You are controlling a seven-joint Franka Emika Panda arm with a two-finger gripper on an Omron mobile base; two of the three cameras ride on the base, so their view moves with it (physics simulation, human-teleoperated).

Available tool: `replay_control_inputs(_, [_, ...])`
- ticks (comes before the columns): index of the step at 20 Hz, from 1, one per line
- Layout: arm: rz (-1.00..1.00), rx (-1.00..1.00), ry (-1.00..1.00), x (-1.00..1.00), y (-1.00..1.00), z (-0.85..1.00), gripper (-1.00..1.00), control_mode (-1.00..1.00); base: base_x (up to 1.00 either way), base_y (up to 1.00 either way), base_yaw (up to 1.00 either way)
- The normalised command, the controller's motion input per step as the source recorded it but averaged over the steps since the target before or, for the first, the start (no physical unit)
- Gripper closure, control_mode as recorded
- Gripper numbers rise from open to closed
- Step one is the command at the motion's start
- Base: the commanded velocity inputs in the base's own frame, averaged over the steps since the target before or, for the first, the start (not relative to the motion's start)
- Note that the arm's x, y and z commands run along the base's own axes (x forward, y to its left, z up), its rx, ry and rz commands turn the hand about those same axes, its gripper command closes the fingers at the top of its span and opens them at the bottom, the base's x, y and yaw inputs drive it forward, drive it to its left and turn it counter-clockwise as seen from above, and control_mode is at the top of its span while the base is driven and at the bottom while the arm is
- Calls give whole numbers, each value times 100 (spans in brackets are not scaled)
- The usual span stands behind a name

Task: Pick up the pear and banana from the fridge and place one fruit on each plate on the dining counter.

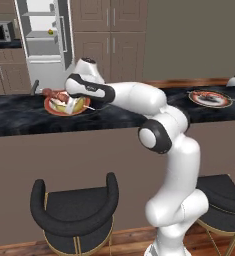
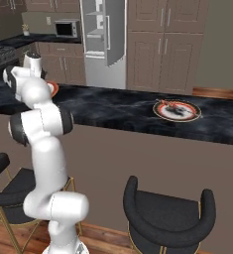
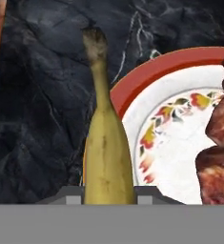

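My gripper (image 3: pixel 109 195) is shut on the banana (image 3: pixel 106 147), whose dark stem end points away from the hand. The banana hangs over the red rim of the left plate (image 3: pixel 180 62), partly above the black marble of the dining counter (image 3: pixel 37 95). Seen from the left base, the gripper (image 1: pixel 75 105) reaches over this plate (image 1: pixel 53 107) with the yellow banana (image 1: pixel 78 104) in it. The other plate (image 1: pixel 209 98) lies far to the right on the counter (image 1: pixel 19 117). The fridge (image 1: pixel 44 40) stands open behind. A small yellowish item (image 1: pixel 51 31) on its shelf is too small to identify.
A lumpy reddish-brown piece (image 3: pixel 220 143) lies on the left plate beside the banana. Black stools (image 1: pixel 74 210) (image 2: pixel 170 218) stand in front of the counter. A microwave (image 2: pixel 67 28) sits on the back countertop next to the fridge.
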Motion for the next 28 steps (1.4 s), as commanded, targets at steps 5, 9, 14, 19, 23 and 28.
replay_control_inputs(5, [0, 0, 0, 45, 13, -1, 100, -100, 0, 0, 0])
replay_control_inputs(9, [0, 0, 0, 36, 4, 0, 100, -100, 0, 0, 0])
replay_control_inputs(14, [0, 0, 0, 19, 1, 0, -100, -100, 0, 0, 0])
replay_control_inputs(19, [0, 0, 0, 24, -10, 0, -100, -100, 0, 0, 0])
replay_control_inputs(23, [0, 0, 0, 25, -19, -1, -100, -100, 0, 0, 0])
replay_control_inputs(28, [0, 2, -8, 21, -23, 2, -100, -100, 0, 0, 0])
